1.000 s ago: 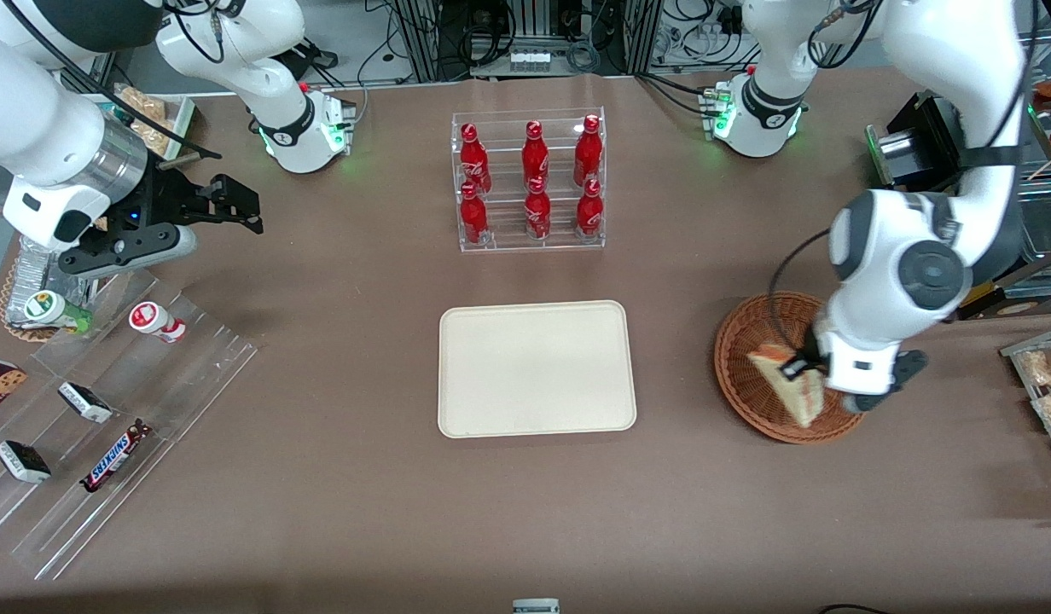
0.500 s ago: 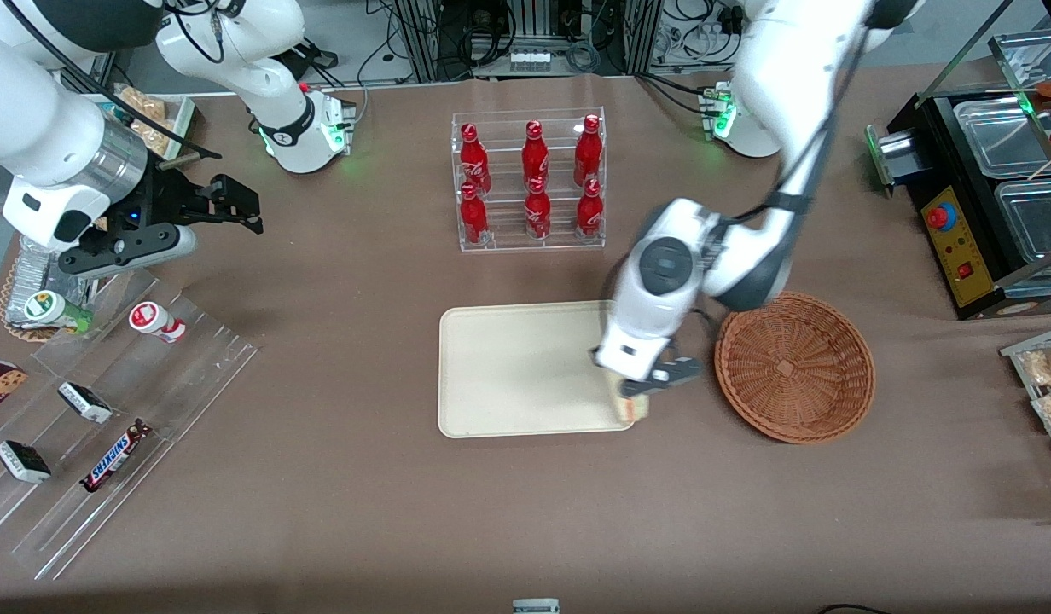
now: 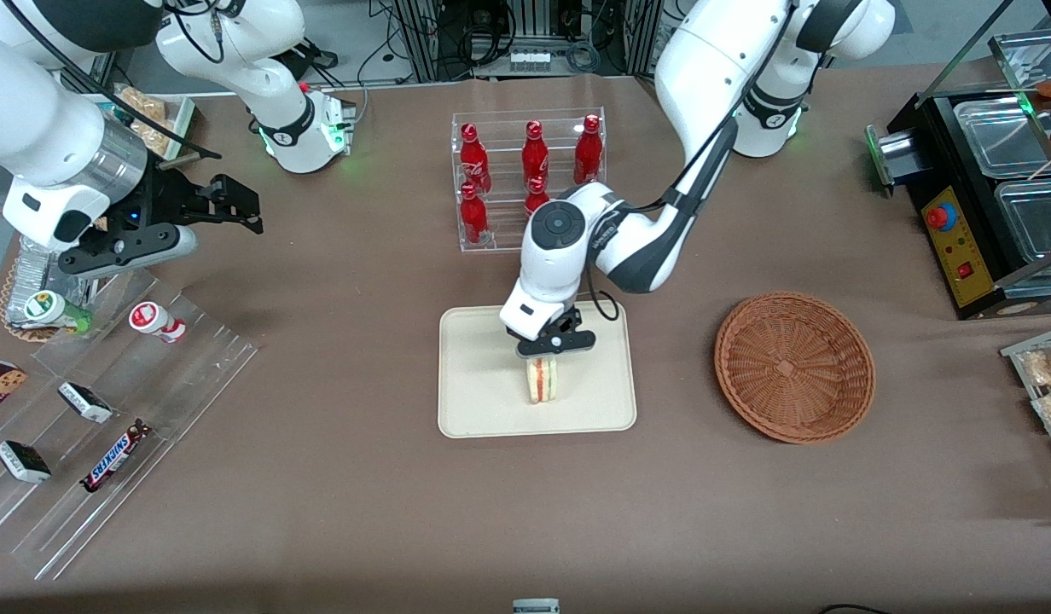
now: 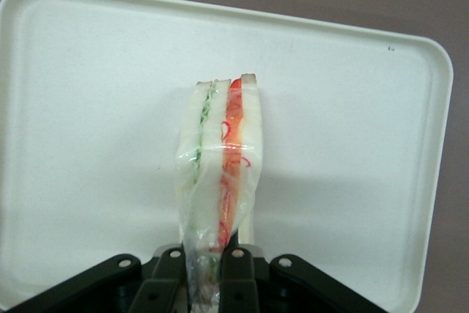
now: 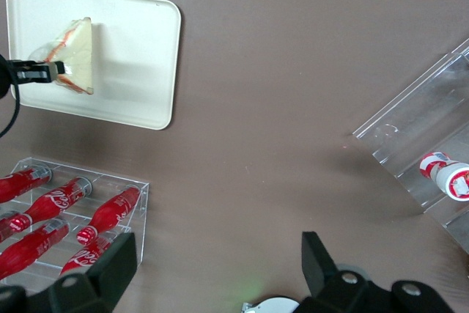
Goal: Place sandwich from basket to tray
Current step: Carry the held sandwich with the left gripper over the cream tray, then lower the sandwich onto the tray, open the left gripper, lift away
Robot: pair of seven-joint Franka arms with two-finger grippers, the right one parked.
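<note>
Gripper (image 3: pixel 544 358) over the tray (image 3: pixel 474 401), jaws clamped on the wrapped sandwich (image 3: pixel 542 380), cut edge facing the front camera, basket (image 3: pixel 794 367) well apart toward the working arm's end

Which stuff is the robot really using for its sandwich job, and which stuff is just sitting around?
Part of the job:
- sandwich, pinched in the gripper over the tray
- tray
- basket, now with nothing in it

Just sitting around:
- cola bottles in their clear rack
- Snickers bar
- yogurt bottle
</note>
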